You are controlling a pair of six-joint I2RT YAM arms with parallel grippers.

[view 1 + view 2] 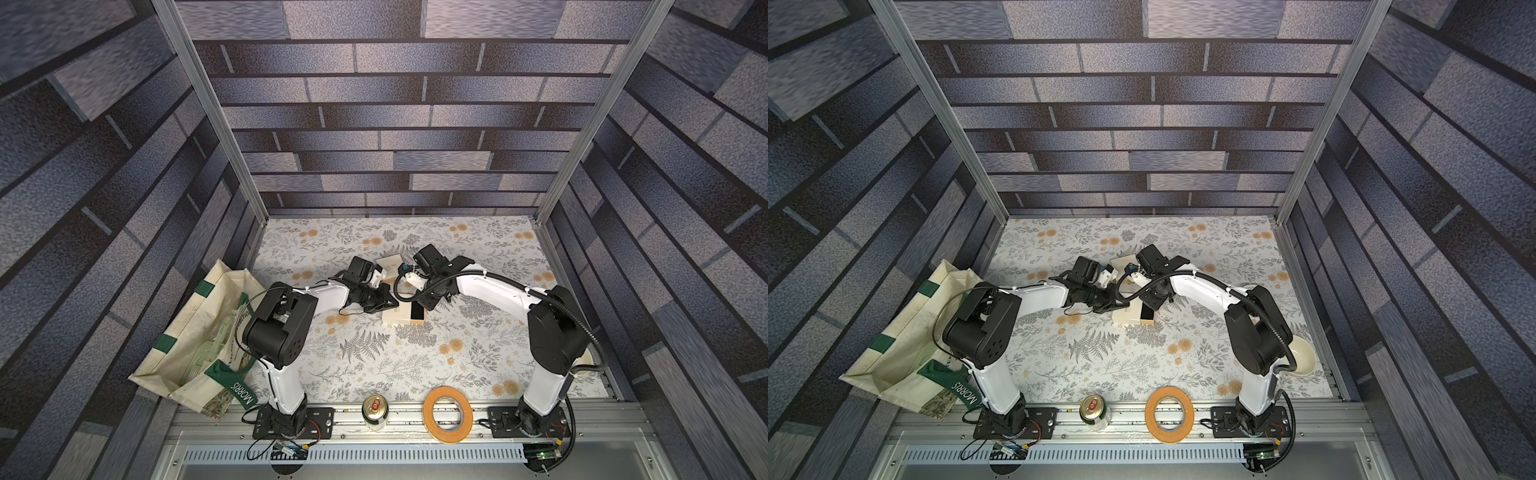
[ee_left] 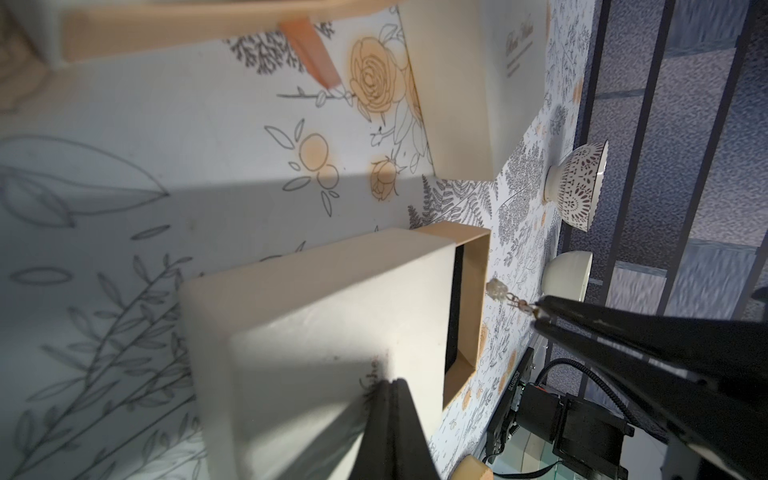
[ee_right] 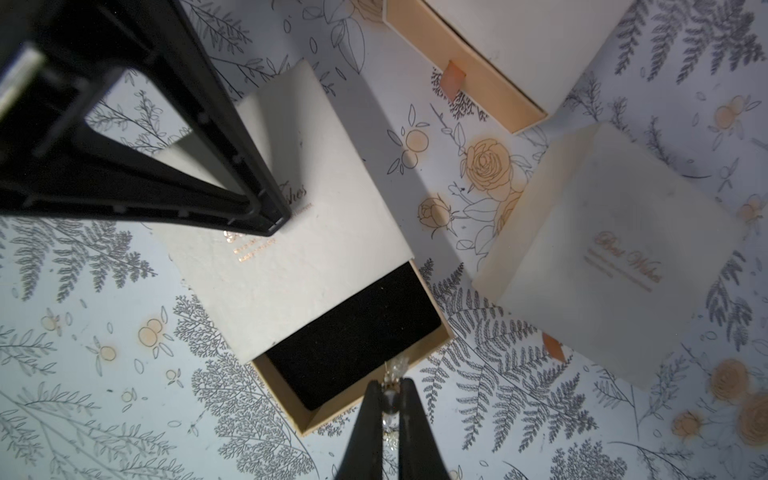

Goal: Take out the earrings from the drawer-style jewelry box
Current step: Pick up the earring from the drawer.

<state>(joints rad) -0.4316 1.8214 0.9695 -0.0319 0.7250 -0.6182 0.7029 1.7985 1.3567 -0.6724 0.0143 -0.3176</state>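
- Left arm (image 1: 328, 293) reaches in from the lower left of a top view, elbow raised; left gripper (image 1: 392, 306) sits mid-frame, jaws pressed together
- Right arm (image 1: 490, 286) arches in from the lower right; right gripper (image 3: 390, 384), at the bottom centre of its wrist view, pinches an earring (image 3: 398, 365) between its tips

The desk's (image 1: 374, 365) near middle lies bare between the arms. Behind it, three cream boxes crowd with narrow gaps: the open-drawer box (image 3: 332, 249), a second box (image 3: 519, 37), a third box (image 3: 615, 257). A tote bag (image 1: 195, 332) blocks the left edge and a bowl (image 1: 1304, 359) the right. A can (image 1: 375, 411) and a tape roll (image 1: 428, 415) line the near rail.
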